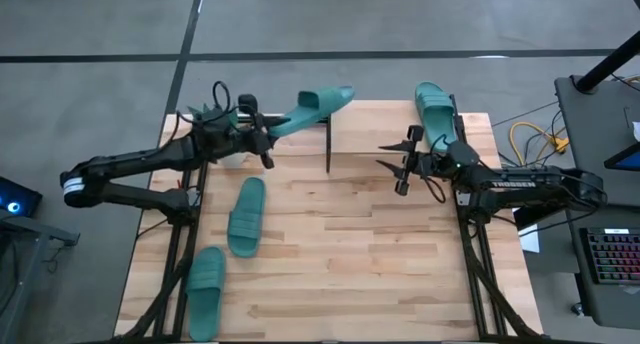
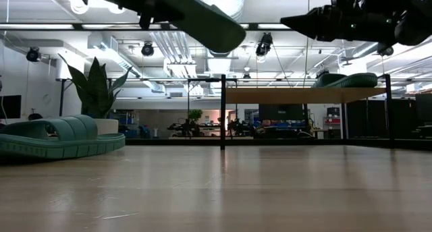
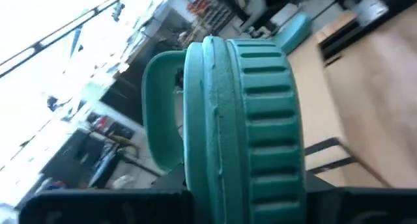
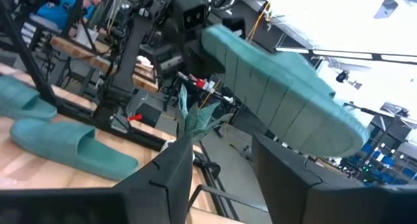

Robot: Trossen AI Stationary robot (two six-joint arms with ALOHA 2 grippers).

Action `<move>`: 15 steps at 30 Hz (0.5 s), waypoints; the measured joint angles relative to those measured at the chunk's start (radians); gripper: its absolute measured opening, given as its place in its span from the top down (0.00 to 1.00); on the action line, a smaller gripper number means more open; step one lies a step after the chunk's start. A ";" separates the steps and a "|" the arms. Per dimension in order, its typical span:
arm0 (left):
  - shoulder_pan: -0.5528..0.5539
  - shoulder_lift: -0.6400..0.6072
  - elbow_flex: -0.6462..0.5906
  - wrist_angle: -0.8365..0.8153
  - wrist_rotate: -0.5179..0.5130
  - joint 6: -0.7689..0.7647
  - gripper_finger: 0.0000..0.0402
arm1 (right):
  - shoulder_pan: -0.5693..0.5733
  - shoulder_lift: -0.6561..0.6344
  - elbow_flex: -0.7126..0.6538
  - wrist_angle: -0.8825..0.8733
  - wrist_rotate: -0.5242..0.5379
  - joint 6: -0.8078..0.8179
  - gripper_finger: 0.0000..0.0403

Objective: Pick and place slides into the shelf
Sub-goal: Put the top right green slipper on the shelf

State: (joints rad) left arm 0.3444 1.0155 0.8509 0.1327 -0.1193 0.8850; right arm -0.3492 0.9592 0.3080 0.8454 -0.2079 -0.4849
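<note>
Four green slides show. Left tool point(image 1: 268, 142) is clamped on one slide point(image 1: 312, 108), held in the air over the shelf point(image 1: 365, 134). One slide point(image 1: 434, 112) lies on the shelf's right end. Two slides point(image 1: 246, 216) lie on the table point(image 1: 360, 244). Right tool point(image 1: 392, 164), fingers apart, holds nothing.

Overhead looks down; low, perhaps, level; both share shelf point(image 1: 400, 134).

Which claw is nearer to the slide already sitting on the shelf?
The right claw. It hangs open just in front of the slide on the shelf, while the left claw is across the table, holding another slide in the air.
</note>
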 joint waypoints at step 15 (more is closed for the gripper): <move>-0.127 0.157 -0.075 0.387 -0.331 0.327 0.87 | 0.000 -0.090 -0.001 0.007 0.224 0.137 0.65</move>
State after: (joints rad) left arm 0.2177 1.1726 0.7758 0.5200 -0.4501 1.2120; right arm -0.3492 0.8695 0.3069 0.8528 0.0162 -0.3483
